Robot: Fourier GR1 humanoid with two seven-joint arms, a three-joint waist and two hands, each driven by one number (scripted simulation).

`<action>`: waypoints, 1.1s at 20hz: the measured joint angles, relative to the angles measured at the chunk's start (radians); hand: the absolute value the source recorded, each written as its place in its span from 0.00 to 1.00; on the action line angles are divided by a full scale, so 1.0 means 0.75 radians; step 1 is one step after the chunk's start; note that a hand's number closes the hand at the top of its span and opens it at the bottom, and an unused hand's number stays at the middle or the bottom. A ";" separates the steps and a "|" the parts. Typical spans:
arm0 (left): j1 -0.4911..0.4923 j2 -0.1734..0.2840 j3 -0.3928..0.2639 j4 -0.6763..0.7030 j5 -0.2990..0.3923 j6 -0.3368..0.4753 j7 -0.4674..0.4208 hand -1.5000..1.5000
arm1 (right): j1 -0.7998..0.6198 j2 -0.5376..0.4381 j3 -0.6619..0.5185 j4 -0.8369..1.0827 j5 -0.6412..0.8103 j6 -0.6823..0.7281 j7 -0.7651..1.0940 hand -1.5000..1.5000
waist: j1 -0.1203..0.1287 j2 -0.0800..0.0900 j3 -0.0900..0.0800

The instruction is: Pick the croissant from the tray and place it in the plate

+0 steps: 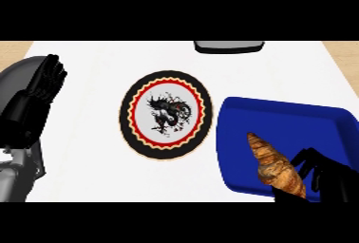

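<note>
Croissant [275, 166] is held over blue tray [280, 118], long axis from upper left to lower right. Right hand [324, 176] around it, fingers curled, croissant held. Plate [167, 115] lies left of tray. Left hand [36, 102] rests open, far left.

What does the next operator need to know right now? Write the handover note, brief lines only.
Left hand: open, resting at the left edge, holding nothing.
Right hand: low over the blue tray, fingers closed around the croissant.
Croissant: in the right hand, above the tray.
Plate: left of the tray, nothing on it.
Done: right hand has picked up the croissant.
Left: carry left, set on the plate.
</note>
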 measured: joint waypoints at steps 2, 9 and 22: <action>-0.009 -0.009 -0.007 0.012 -0.003 -0.007 -0.010 0.50 | 0.000 0.047 0.084 -0.113 0.050 0.007 0.038 1.00 | 0.014 0.004 0.001; -0.040 -0.032 -0.026 0.008 -0.016 -0.027 0.004 0.50 | -0.292 0.295 0.332 -0.162 0.226 0.196 0.244 1.00 | 0.056 0.014 0.002; -0.053 -0.081 -0.029 0.059 -0.067 -0.041 -0.053 0.50 | -1.044 0.483 0.266 0.527 -0.030 0.055 0.430 1.00 | 0.082 0.022 0.004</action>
